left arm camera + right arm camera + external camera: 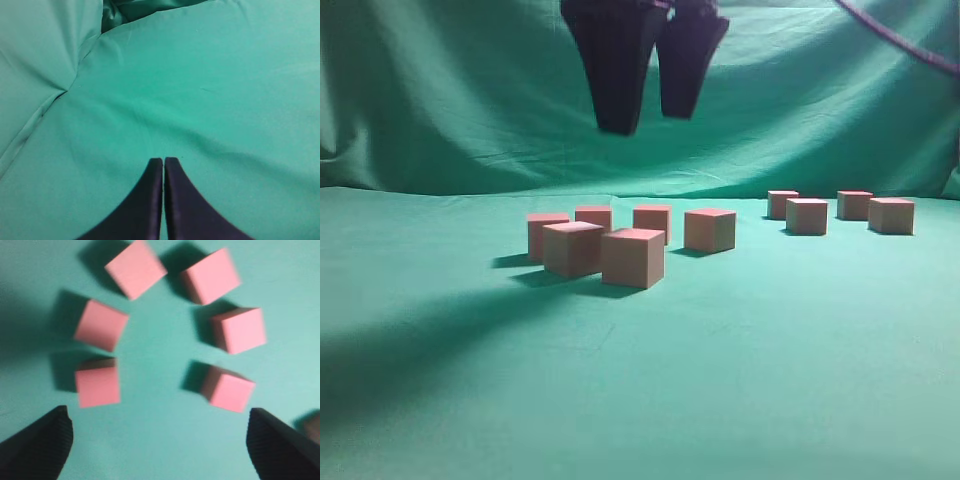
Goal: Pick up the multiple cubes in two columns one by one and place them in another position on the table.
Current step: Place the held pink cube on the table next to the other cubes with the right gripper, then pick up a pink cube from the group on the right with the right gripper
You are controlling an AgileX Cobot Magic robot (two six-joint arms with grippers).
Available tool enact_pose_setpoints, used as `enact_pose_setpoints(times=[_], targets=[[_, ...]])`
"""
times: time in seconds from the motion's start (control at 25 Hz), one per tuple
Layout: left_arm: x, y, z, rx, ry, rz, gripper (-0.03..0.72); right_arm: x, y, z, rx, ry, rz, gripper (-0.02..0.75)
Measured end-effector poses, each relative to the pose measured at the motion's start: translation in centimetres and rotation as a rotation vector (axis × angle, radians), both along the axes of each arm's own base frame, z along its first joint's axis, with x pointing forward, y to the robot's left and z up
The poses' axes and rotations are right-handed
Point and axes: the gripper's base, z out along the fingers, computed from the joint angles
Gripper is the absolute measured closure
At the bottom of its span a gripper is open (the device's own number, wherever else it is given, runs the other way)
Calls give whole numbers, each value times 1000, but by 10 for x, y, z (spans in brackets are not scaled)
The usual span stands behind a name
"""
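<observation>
Right gripper [157, 440] spread wide (empty) above cubes [97, 385], left gripper [163, 162] closed, empty

The black right gripper [645, 118] hangs from the top edge, its arm cut off. In the right wrist view the pinkish-red cubes [135, 268] look blurred, and one more cube [312, 426] is clipped by the right edge. The left wrist view shows only the black left gripper's tips [163, 160].
</observation>
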Motion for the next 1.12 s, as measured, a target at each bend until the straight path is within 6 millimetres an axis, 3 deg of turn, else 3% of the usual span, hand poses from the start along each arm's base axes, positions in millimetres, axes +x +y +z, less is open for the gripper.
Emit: enact_pose_setpoints(times=[0.12, 0.24, 0.48, 0.6, 0.72, 0.88, 1.12], targets=[[0, 0, 0, 0, 0, 0, 688, 7, -9, 22, 5, -77, -43, 99], [0, 0, 0, 0, 0, 0, 688, 20, -33, 40, 16, -125, -133, 99], [0, 0, 0, 0, 0, 0, 688, 60, -112, 49, 109, -94, -486, 99], [0, 0, 0, 0, 0, 0, 688, 80, -136, 39, 234, -38, -650, 167], [0, 0, 0, 0, 0, 0, 688, 99, -147, 18, 312, 2, -739, 160], [0, 0, 0, 0, 0, 0, 688, 122, -150, -13, 346, -21, -779, 160], [0, 0, 0, 0, 0, 0, 688, 138, -149, -45, 330, -52, -801, 160]])
